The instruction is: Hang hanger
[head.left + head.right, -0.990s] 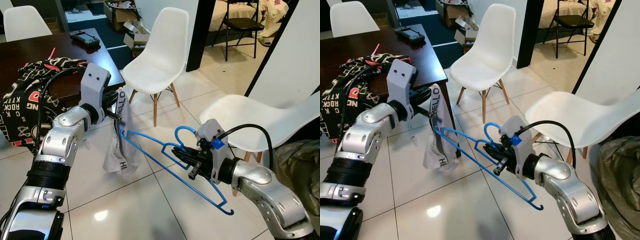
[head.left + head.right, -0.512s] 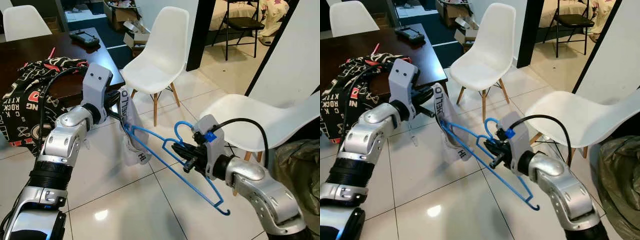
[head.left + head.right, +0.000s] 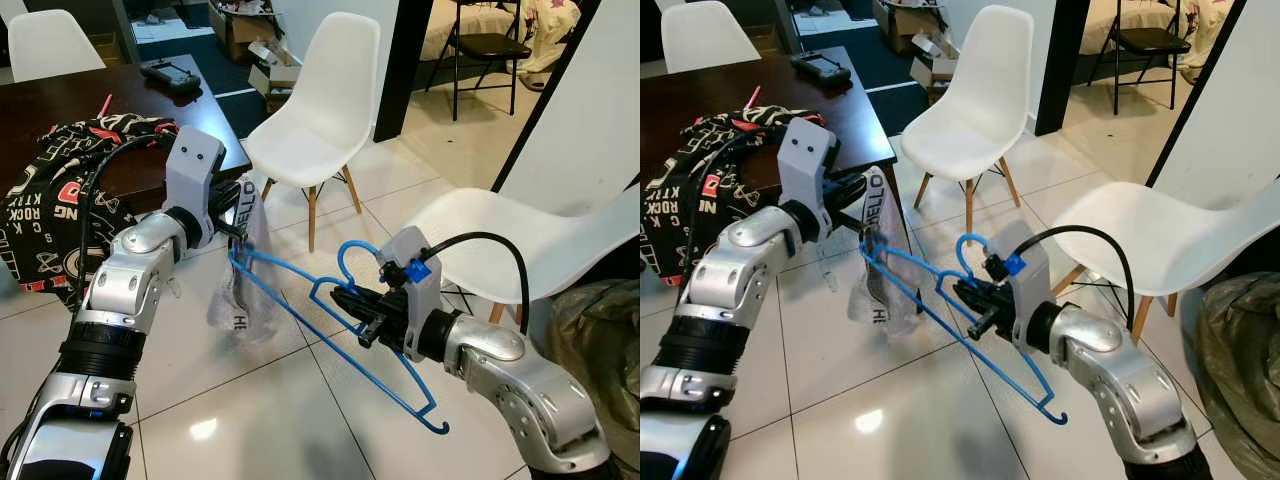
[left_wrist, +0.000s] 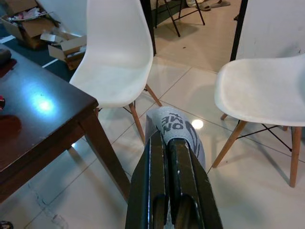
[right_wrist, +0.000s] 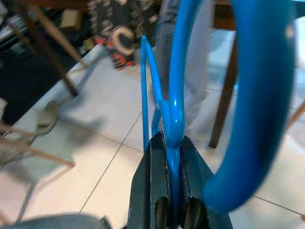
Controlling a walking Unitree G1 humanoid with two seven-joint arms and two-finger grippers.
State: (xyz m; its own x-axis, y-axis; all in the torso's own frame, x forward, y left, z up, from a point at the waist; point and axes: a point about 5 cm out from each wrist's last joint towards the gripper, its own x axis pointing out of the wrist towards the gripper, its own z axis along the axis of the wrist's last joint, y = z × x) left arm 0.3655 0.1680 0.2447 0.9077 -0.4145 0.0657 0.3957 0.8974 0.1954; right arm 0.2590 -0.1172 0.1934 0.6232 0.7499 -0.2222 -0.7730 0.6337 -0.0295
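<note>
Blue plastic hanger [image 3: 330, 320] sits clamped near its hook in my right gripper [image 3: 362, 318], held in the air above the tiled floor [image 3: 260, 400]. My left gripper [image 3: 232, 212] is closed on a pale printed cloth [image 3: 243, 270] beside the dark table's [image 3: 110, 100] corner, with the hanger's far end touching that cloth.

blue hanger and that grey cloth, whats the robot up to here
The robot is putting a garment on a hanger. Its right gripper is shut on the blue hanger near the hook, holding it out over the tiled floor. The left gripper is shut on the grey cloth, which hangs beside the dark table. One end of the hanger is in front of the cloth; the other end is bare.
</note>
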